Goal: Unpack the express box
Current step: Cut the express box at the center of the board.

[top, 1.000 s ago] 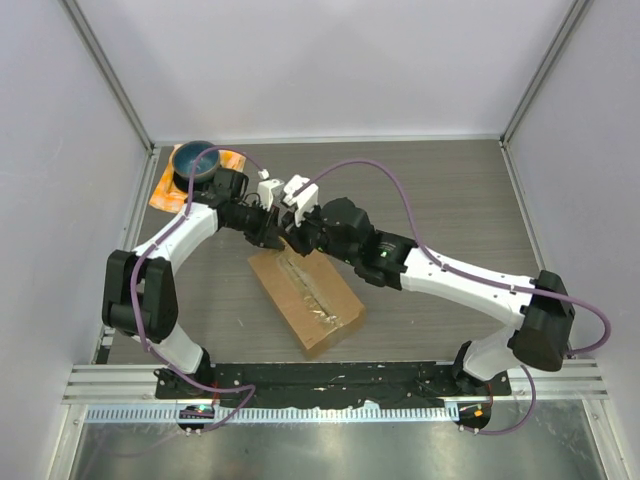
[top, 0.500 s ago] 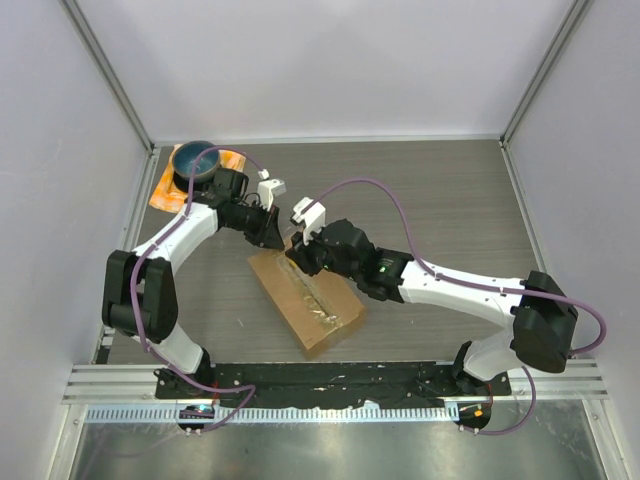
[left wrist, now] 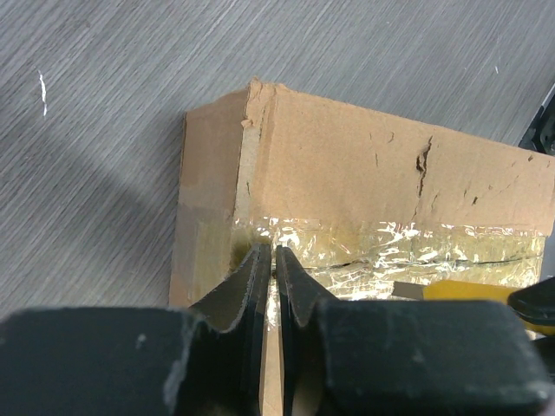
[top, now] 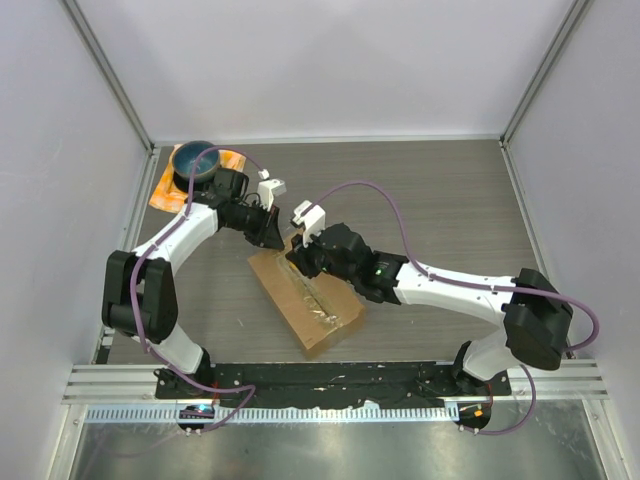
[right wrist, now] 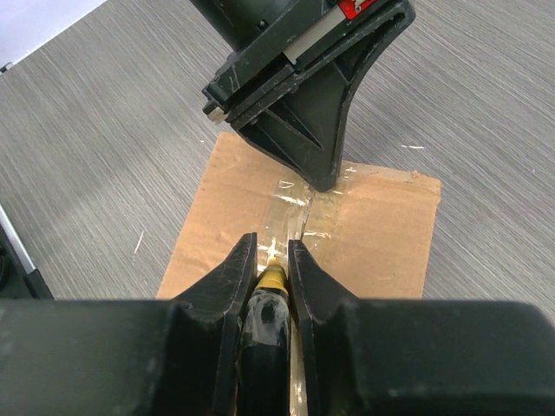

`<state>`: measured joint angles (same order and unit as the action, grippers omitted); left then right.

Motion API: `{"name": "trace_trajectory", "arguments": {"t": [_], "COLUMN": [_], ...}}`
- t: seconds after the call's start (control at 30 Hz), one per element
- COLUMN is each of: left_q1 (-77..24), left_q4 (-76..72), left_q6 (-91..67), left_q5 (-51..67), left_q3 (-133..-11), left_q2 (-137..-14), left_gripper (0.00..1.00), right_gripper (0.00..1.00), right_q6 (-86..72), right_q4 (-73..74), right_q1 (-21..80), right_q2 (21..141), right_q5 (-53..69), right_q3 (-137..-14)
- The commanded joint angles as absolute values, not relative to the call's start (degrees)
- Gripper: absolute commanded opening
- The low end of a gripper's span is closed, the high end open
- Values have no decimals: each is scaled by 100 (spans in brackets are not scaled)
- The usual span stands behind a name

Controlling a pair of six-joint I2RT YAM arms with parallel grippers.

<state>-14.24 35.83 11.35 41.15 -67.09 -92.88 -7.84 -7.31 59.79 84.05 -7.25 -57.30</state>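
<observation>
The express box (top: 322, 312), a brown carton with shiny tape along its top seam, lies slantwise in the middle of the table. My left gripper (top: 280, 238) rests on the box's far end, its jaws all but together on the taped edge (left wrist: 270, 251), and I see nothing between them. My right gripper (top: 300, 257) is over the seam just behind it, shut on a black cutter with a yellow tip (right wrist: 271, 279). The tip points down at the tape on the box (right wrist: 381, 234). That yellow tip (left wrist: 460, 290) also shows in the left wrist view, over the box top (left wrist: 347, 165).
A blue bowl (top: 194, 159) sits on an orange cloth (top: 232, 161) at the far left corner, close behind the left arm. Grey walls close in the table on three sides. A black rail (top: 330, 378) runs along the near edge.
My right gripper has come down and towards me with the cutter, from above the box's far end to the seam. The left gripper has stayed put and closed a little.
</observation>
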Motion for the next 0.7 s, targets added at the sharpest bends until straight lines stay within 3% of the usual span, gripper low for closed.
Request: {"name": "trace_trajectory", "arguments": {"t": [0.0, 0.67], "left_q1": [-1450, -1450], "left_q4": [3770, 3788], "left_q6": [1301, 1336], "left_q5": [3639, 3674], "left_q3": [-6539, -6469], "left_q2": [-9290, -9237], "left_gripper": [12, 11], "right_gripper": [1, 1], "right_q6": [-747, -510], "right_q4": [-1099, -949], "right_q1": [6012, 6012], "right_q2": [8472, 8640], "right_q5": [-931, -993], "right_q3": [-5766, -5862]}}
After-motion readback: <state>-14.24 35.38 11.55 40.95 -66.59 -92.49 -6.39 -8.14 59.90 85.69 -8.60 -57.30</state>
